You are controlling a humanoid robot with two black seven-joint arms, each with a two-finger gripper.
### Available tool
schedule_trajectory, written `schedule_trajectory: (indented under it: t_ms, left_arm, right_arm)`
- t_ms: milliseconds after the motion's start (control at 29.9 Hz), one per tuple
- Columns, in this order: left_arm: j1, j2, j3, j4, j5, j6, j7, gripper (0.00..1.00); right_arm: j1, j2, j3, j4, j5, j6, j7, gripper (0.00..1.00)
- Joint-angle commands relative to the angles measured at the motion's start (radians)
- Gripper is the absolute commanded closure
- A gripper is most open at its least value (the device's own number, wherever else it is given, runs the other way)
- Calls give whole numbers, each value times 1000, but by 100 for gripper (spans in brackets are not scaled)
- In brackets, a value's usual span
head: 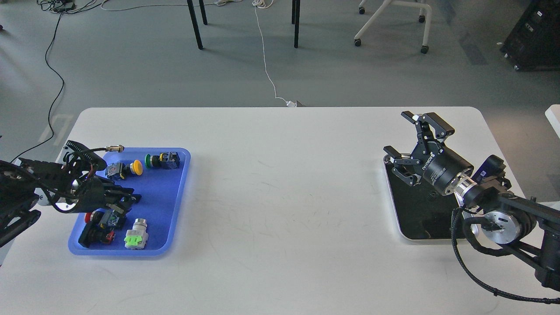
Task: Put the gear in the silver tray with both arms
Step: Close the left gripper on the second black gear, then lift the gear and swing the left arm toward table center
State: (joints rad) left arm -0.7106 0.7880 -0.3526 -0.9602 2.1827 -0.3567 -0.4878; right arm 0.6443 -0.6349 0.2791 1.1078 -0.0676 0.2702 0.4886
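The right end effector (413, 142) was spread wide and held nothing, up over the far left corner of the silver tray (409, 205) near the right edge of the white surface (280, 197). The left end effector (124, 199) reached low into the blue tray (168, 205) among the small parts; I could not tell its grip. Between the trays the surface lay bare.

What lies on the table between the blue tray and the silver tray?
Nothing: in the head view, only bare white table separates the blue tray from the silver tray.
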Motion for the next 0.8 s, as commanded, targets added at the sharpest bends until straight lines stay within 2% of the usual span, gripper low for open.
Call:
schedule_trajectory:
  t_ms: [0, 368, 535, 769]
  left_arm:
    - [-44, 2, -2, -60, -1, -10, -1, 87]
    - [-174, -12, -3, -356, -1, -132, -1, 87]
    - [-288, -159, 10, -350, -1, -132, -1, 87]
    - [-352, -364, 67, -256, -1, -132, -1, 87]
  right_arm:
    - [0, 0, 0, 0, 0, 0, 0, 4]
    - [0, -11, 17, -14, 3, 0, 0, 4]
    - [-21, -6, 18, -51, 6, 1, 0, 4]
    - [-81, -11, 60, -65, 63, 55, 0, 4]
